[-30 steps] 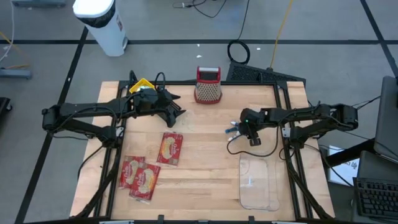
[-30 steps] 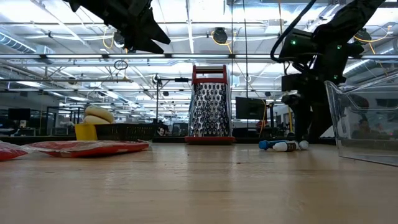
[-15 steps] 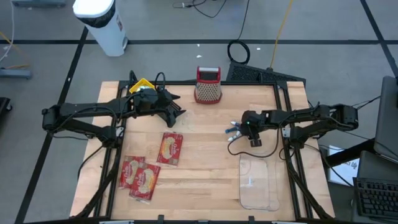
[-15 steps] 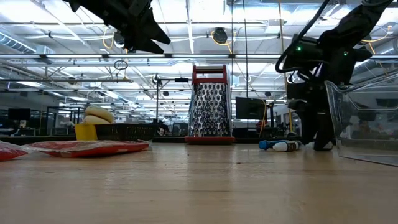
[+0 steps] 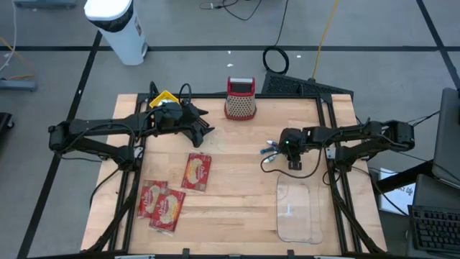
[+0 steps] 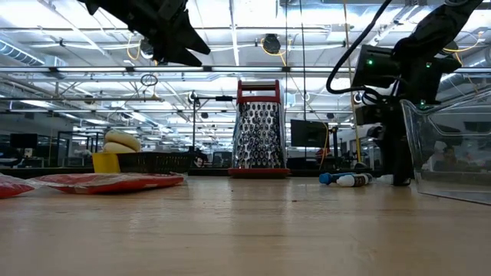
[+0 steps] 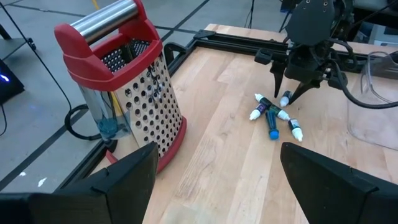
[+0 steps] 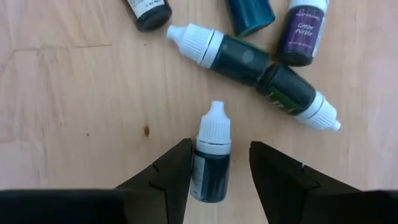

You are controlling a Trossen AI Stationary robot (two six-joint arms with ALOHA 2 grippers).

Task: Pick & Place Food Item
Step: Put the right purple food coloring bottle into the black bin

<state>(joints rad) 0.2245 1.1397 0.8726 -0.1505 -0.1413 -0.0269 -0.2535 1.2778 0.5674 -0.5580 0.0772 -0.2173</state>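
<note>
Several small dark dropper bottles with white caps [image 5: 271, 150] lie on their sides in a loose cluster on the wooden table [image 5: 230, 208], right of centre. My right gripper [image 8: 221, 168] points steeply down over them, open. Its two fingers stand on either side of one bottle [image 8: 211, 158] that lies apart from the rest, cap pointing away from the wrist. The left wrist view shows these fingertips [image 7: 285, 96] just above the cluster. My left gripper [image 7: 217, 180] hangs open, high over the table's far left part [image 5: 203, 124].
A clear plastic container [image 5: 298, 212] stands near the right front edge, close to the bottles. A red-handled metal grater [image 5: 240, 98] stands upright at the far edge. Red food packets [image 5: 196, 171] [image 5: 162, 205] lie at left front. A yellow basket [image 5: 164, 98] sits at the far left.
My right gripper has sunk toward the bottles, tipped more steeply downward and rolled a little about its own axis. One of the bottles has shifted to the right.
</note>
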